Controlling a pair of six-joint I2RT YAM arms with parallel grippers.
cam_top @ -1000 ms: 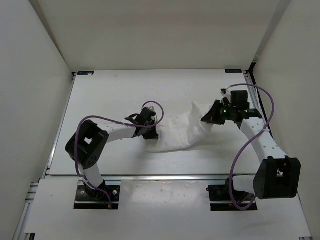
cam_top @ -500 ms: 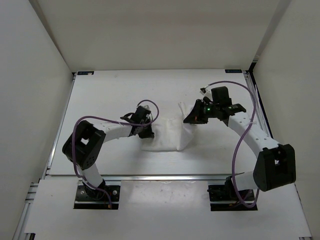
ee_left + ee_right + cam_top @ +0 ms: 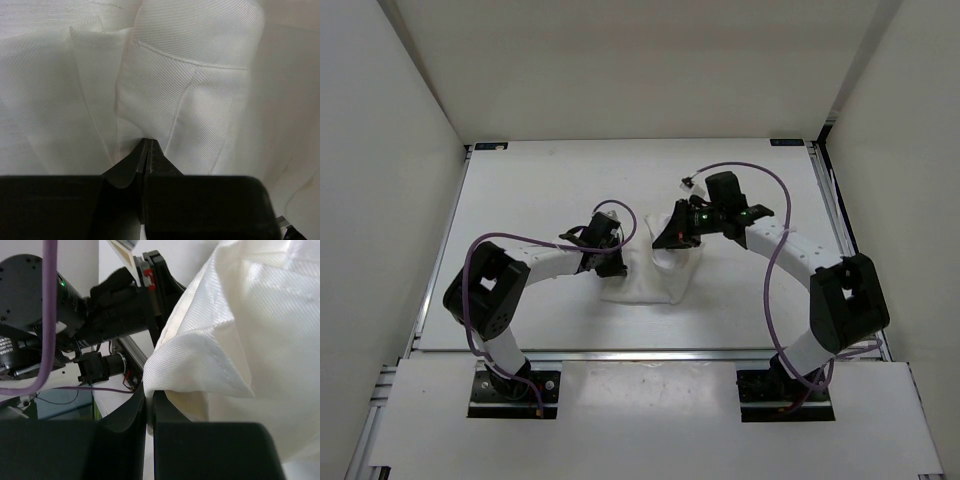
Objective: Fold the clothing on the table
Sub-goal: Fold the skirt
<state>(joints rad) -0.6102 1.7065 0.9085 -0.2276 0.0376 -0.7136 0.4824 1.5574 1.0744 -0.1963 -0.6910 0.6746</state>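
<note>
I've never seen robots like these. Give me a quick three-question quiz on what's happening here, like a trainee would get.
1. True or false: the right gripper is shut on the clothing.
2. The clothing is: A) spread out flat; B) bunched between the left gripper and the right one; C) rolled into a tight ball.
3. Fill in: the cables are ____ in colour.
Key: 1 true; 2 B; 3 purple.
</note>
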